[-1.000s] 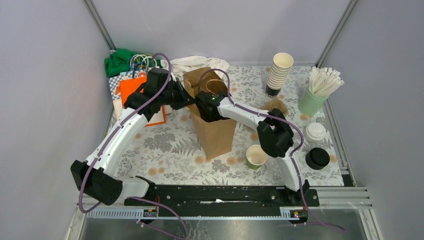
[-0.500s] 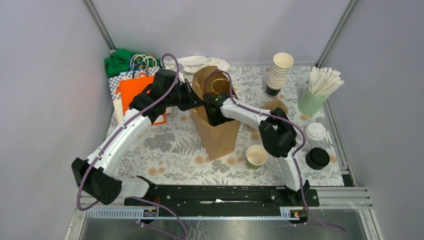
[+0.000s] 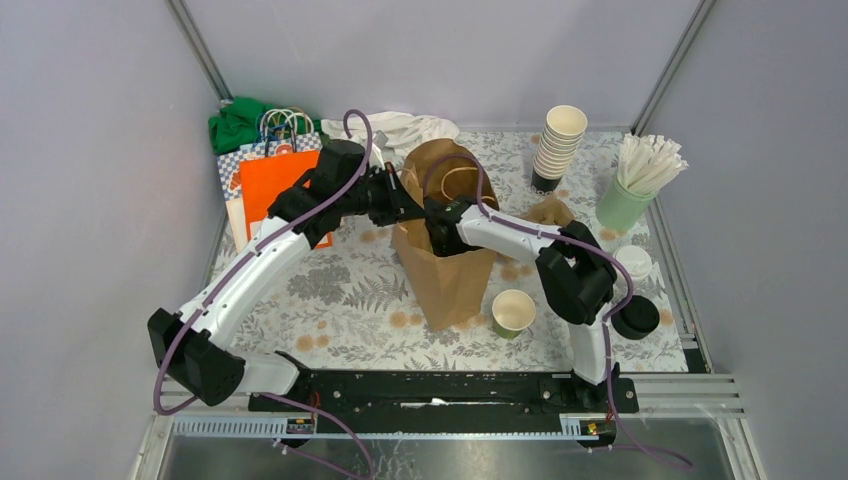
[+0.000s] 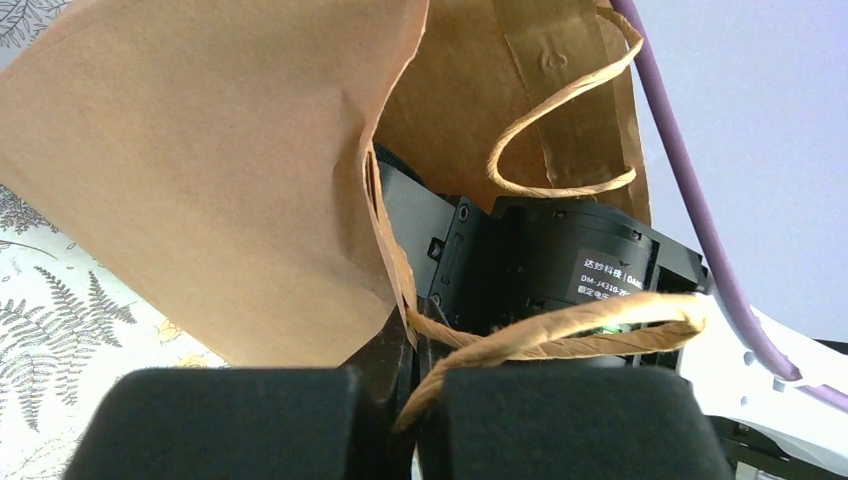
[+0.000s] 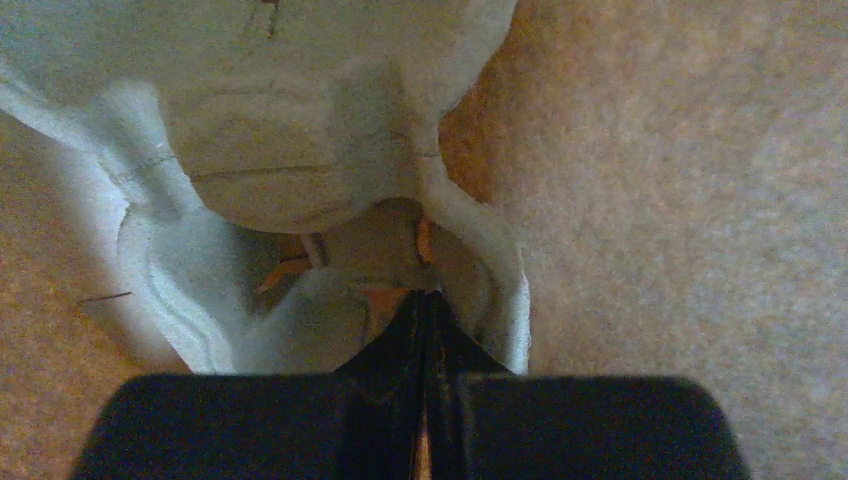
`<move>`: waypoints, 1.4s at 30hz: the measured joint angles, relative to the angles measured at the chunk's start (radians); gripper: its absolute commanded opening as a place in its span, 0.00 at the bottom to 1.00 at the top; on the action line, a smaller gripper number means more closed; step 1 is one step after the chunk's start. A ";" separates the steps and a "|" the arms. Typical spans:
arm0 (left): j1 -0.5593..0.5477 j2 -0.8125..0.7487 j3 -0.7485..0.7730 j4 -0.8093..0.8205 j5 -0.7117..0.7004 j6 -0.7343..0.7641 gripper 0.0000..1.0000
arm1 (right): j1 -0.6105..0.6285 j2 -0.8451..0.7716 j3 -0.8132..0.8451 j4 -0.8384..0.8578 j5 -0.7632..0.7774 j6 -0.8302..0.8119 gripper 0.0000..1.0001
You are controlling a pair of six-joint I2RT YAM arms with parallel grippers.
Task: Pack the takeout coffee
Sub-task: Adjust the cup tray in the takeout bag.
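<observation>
Left fingers (image 4: 250, 420) pinch the rim of the paper bag (image 3: 450, 285); right fingers (image 5: 250, 425) are closed on a moulded carrier (image 5: 270, 130) inside it. We find the open coffee cup (image 3: 513, 312) on the counter (image 3: 330, 290), lower right of the bag, nearer the right arm.

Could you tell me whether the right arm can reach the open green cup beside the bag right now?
Probably not at once: the right claw is down inside the brown bag, shut on a pale tray. The green cup itself stands unobstructed.
</observation>
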 measured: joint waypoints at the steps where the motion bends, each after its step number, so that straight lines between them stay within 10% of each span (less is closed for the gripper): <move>1: 0.000 0.000 0.000 0.000 -0.001 0.000 0.00 | 0.000 0.002 0.000 0.005 0.001 -0.002 0.00; 28: 0.000 -0.003 -0.005 -0.059 -0.082 0.011 0.00 | 0.011 0.072 0.012 0.102 -0.006 -0.030 0.00; 42: 0.001 -0.036 0.076 -0.049 -0.086 0.008 0.00 | 0.002 -0.017 0.151 -0.062 0.102 -0.038 0.16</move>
